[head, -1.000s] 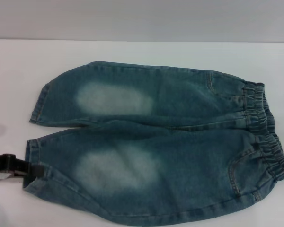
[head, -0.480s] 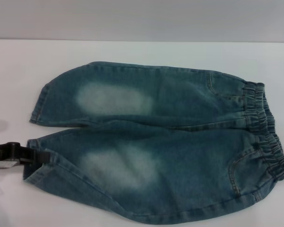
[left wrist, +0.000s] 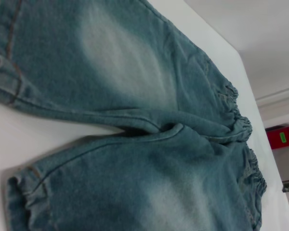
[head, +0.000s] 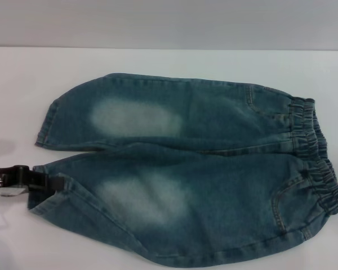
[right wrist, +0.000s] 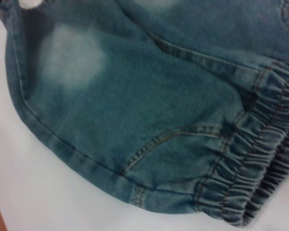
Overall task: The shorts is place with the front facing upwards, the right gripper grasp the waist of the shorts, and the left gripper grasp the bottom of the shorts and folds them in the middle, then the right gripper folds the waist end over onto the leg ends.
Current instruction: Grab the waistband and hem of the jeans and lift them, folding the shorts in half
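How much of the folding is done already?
Only the start. The shorts lie flat and unfolded on the white table. In hand: the left gripper is at the near leg hem. Left: the elastic waist isn't grabbed, and both folds remain. The right gripper isn't visible.

Faded blue denim shorts [head: 186,169] lie flat on the white table [head: 158,62], the black left gripper [head: 53,183] touching the near leg hem [head: 36,191].
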Tool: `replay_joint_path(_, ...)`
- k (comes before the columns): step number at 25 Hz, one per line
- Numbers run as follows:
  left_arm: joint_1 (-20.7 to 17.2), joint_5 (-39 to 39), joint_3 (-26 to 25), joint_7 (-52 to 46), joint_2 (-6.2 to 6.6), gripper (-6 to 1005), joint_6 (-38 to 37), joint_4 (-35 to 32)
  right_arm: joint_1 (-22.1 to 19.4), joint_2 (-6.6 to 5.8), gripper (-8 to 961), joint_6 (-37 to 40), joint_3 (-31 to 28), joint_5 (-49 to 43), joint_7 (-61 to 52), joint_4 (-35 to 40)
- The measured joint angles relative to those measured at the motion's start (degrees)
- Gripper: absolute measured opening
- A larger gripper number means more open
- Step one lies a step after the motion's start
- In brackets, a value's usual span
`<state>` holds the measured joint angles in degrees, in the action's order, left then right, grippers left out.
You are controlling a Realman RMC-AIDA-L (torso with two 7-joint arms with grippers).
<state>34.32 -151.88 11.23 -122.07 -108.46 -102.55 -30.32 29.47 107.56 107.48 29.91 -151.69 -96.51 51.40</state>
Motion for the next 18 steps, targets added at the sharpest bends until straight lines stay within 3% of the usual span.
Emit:
replay_joint_path(10,0.9,0.0,0.0,-0.2,-0.36,34,-0.2,0.1,1.1,2.81,654,-4.3,3.0,-1.6,-0.8,-0.7)
replay_joint_path(18,1.1,0.0,-0.3,-0.4,-0.43,34,-0.4,0.3,2.0,3.27,653,-6.4,4.5,-1.7,-0.8,-0.9)
